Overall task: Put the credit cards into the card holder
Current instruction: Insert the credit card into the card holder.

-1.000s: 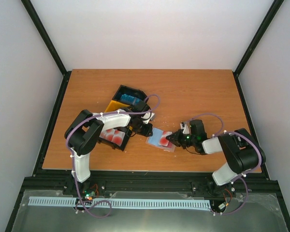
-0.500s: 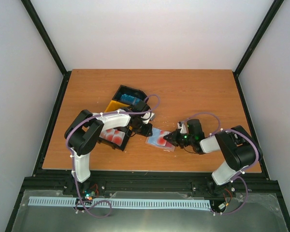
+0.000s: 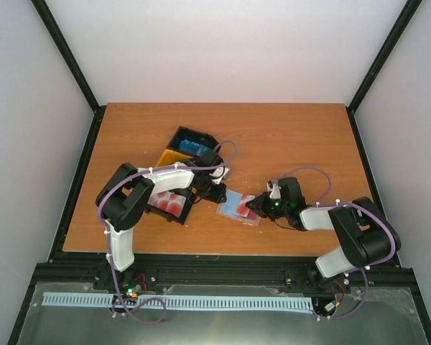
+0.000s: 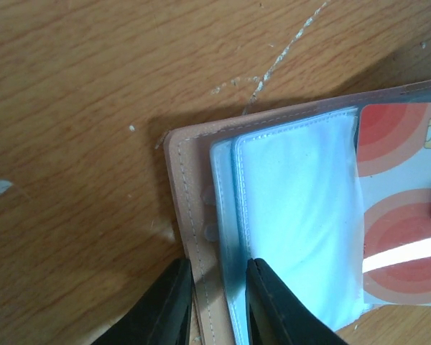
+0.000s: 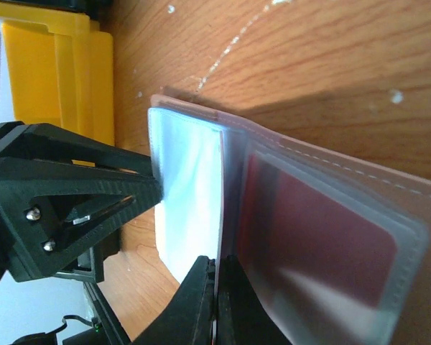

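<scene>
card holder (image 3: 238, 207) lies open on the table (image 3: 294, 136). left gripper (image 4: 215, 277) reaches in low at its left edge, jaws part open around the tan cover's edge. right gripper (image 5: 217, 269), low at its right, is pinched together on 1 clear sleeve, red card (image 4: 399, 208) inside.

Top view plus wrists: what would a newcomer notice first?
Both arms meet over the open card holder at the centre of the table. The left gripper has its jaws part open around the tan cover's edge, and the right gripper has its jaws shut on a thin edge among the clear sleeves. A red card with ring patterns shows at the holder, and a black-and-yellow tray sits just left, partly under the left arm.
</scene>
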`<state>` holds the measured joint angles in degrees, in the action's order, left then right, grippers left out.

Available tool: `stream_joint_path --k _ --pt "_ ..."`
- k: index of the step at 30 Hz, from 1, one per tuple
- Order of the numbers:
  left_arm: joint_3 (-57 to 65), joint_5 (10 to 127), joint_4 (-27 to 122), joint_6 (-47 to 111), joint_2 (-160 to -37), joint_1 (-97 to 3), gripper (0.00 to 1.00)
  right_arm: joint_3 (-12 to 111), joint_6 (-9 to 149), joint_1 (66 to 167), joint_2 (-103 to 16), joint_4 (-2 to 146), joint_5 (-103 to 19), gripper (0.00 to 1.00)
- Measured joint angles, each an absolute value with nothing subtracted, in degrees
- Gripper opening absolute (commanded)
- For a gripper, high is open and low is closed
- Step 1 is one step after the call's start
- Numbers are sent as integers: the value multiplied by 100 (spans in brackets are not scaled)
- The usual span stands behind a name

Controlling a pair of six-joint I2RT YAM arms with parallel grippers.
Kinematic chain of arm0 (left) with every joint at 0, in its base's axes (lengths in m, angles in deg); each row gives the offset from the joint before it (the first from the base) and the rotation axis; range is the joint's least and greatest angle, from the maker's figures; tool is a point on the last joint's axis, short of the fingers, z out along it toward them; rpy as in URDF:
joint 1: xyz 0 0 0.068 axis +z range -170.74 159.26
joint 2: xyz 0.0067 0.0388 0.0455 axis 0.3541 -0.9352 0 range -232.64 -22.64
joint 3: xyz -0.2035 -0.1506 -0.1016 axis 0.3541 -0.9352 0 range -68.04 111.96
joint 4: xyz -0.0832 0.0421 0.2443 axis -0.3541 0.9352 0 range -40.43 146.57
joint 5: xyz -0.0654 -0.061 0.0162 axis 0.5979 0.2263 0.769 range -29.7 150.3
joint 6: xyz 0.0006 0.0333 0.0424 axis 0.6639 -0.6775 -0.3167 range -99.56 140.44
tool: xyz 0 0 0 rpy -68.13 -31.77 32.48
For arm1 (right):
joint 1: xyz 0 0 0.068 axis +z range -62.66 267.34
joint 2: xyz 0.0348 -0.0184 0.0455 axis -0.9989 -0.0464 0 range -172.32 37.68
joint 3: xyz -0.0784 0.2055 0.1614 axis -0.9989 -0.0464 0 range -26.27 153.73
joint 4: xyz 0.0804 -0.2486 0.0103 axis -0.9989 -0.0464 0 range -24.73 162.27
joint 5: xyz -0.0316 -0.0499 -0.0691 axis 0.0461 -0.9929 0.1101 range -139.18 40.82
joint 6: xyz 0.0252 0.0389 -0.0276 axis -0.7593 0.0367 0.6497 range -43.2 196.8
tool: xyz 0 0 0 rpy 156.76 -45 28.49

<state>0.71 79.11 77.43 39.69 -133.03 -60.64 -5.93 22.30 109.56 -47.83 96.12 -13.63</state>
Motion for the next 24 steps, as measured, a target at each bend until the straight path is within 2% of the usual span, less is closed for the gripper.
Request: stream_joint_path --k 24 --pt "71 7950 7741 4037 -13305 -6059 22 -503 2110 10999 -5273 9818 -1009 3"
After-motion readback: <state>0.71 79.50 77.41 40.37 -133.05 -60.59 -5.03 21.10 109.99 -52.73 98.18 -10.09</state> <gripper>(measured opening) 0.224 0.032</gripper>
